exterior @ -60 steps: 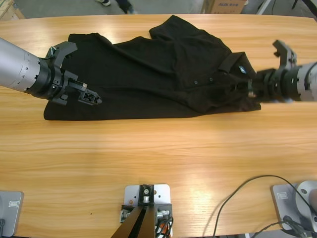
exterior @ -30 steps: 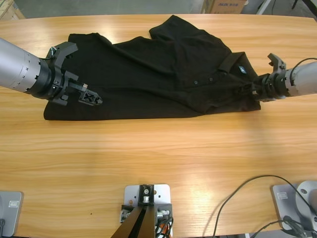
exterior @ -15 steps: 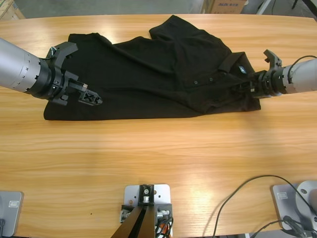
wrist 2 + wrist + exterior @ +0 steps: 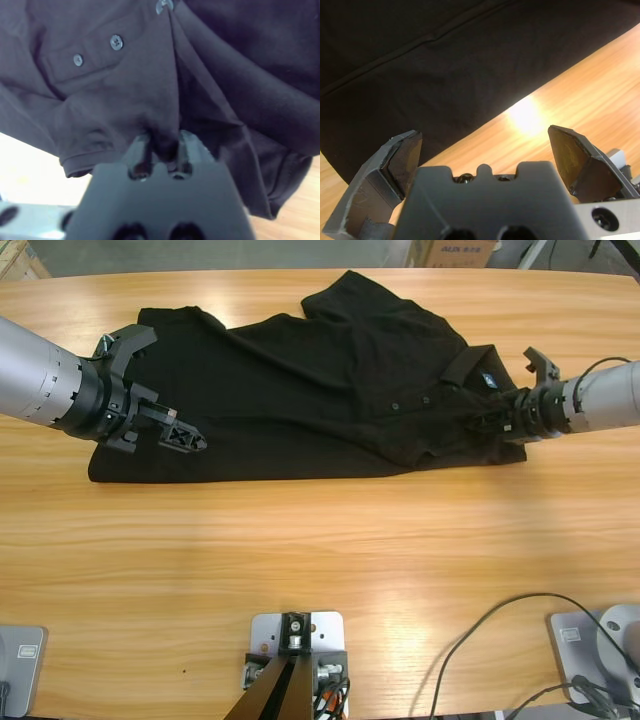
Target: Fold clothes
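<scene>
The left end effector [image 4: 170, 425] was positioned over the hem end of the polo shirt [image 4: 300, 390], near the front edge of the cloth, with its jaws spread wide and nothing between them. In the left wrist view the shirt edge and bare counter [image 4: 580, 85] were seen beyond the open jaws; no fabric was gripped. For the fold to be made well, it was judged that this end effector should be lowered onto the hem and a full layer taken before any lift, so that both ends could be carried together and the cloth kept taut.

The shirt was laid across the rear half of the counter [image 4: 320, 570], hem toward the left arm and collar [image 4: 470, 365] toward the right arm. It was black, soft and rumpled, with a sleeve flap turned up at the far edge. Small dark buttons [image 4: 116, 42] were seen on the placket, and a blue neck label [image 4: 488, 380] inside the collar. Chest lettering could not be made out.

The right end effector [image 4: 497, 420] was pressed together on a pinch of shirt fabric just beside the collar; in the right wrist view a gathered fold was held between the jaws. It was judged that a slip was likely if the lift were made quickly.
</scene>
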Robot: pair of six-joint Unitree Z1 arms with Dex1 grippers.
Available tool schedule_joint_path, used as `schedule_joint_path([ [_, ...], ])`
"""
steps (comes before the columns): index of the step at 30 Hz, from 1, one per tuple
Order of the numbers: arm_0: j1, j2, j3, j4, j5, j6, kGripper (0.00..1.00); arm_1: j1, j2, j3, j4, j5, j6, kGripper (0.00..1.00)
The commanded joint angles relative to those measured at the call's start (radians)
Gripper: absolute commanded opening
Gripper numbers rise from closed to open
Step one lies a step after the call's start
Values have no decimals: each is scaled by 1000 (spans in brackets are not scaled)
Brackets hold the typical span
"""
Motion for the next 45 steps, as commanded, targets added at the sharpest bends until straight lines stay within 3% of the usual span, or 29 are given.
schedule_joint_path([
  [1, -5, 28, 50, 2, -9, -13, 977, -10, -37, 2, 39, 23, -22, 0],
  [6, -6, 29, 49, 2, -9, -14, 977, -9, -34, -12, 72, 42, -1, 0],
  [15, -6, 31, 57, 2, -11, -14, 977, 30, -101, -240, 394, -32, 100, 0],
  [25, -6, 22, 76, 2, -9, -14, 977, 36, 78, -250, 436, -79, 116, 0],
  [32, -6, 21, 78, 2, -11, -15, 977, 38, 172, -250, 430, -175, 125, 0],
  [33, -6, 21, 78, 2, -11, -16, 977, 41, 181, -248, 424, -183, 124, 358],
  [34, -6, 20, 79, 2, -11, -16, 977, 46, 177, -247, 421, -195, 125, 859],
  [35, -6, 20, 80, 2, -11, -16, 977, 52, 161, -247, 421, -208, 126, 987],
  [45, -6, 27, 83, -6, -17, -24, 977, 260, -180, -262, 495, -288, 206, 1000],
])
